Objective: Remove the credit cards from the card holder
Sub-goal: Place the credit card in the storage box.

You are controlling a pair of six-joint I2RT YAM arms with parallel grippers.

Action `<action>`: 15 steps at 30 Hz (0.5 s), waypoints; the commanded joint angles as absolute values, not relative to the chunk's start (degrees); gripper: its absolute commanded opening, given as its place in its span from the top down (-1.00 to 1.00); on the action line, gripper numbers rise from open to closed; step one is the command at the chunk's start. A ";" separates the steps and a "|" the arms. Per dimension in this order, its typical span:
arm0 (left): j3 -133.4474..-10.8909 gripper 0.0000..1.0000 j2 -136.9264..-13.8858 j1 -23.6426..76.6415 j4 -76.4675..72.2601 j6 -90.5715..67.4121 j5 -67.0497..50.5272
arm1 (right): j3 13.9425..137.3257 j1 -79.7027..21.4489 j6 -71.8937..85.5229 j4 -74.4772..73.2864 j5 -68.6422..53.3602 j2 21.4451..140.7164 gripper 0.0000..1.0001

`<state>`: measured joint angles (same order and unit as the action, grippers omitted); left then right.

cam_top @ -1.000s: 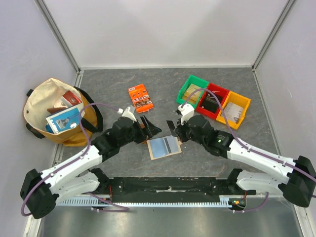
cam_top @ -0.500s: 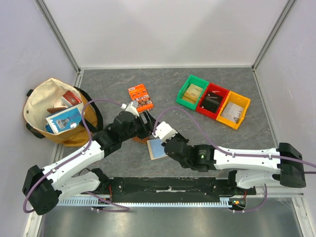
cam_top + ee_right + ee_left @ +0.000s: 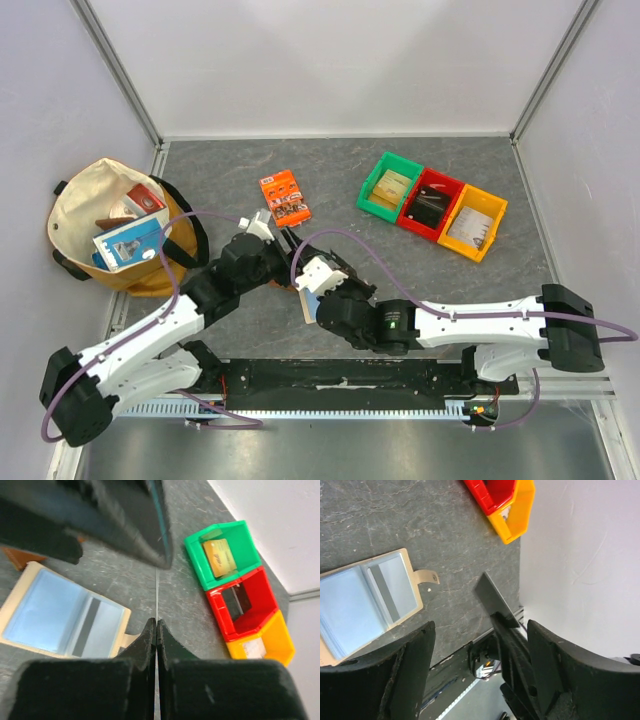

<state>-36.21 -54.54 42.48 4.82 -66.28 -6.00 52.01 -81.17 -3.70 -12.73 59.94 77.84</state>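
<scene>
On the grey slate table (image 3: 480, 280), a cream tote bag (image 3: 80, 205) stuffed with boxes sits at the far left, against the wall. Both arms reach to the middle of the table, the right one stretched far across toward the left one.

Toward the back right stand three open bins in a row, touching. The green bin (image 3: 196, 555) holds a tan card, the red bin (image 3: 250, 622) a dark one, and the yellow bin (image 3: 277, 640) something pale. An orange blister pack (image 3: 285, 198) lies flat behind the two wrists.

The card holder (image 3: 367, 602) lies opened flat on the table below the wrists, pale blue lining up. Its snap tab (image 3: 426, 576) sticks out to one side, and a dark stripe shows in the half next to the tab. A brown flat piece (image 3: 17, 556) peeks out beside it, mostly hidden.

The right gripper (image 3: 156, 622) is pinched together on a black credit card (image 3: 492, 597). The card stands on edge above the table, clear of the holder. From the right wrist it shows only as a thin line.

The left gripper (image 3: 479, 627) has its fingers (image 3: 407, 665) spread wide, holding nothing, and they face the raised card.
</scene>
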 commanded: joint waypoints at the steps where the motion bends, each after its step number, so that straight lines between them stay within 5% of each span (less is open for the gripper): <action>1: -34.81 -0.61 -48.97 42.45 2.19 -71.63 -1.86 | 51.42 -81.30 -1.50 -9.24 56.00 74.28 1.00; 15: -34.72 -0.57 -51.67 42.54 -2.28 -75.23 -5.97 | 48.51 -80.33 -2.55 -4.31 50.53 70.66 1.00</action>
<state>-33.95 -49.19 42.50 2.17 -72.82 -3.31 48.14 -80.44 -2.59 -7.07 50.59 70.30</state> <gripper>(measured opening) 0.799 0.009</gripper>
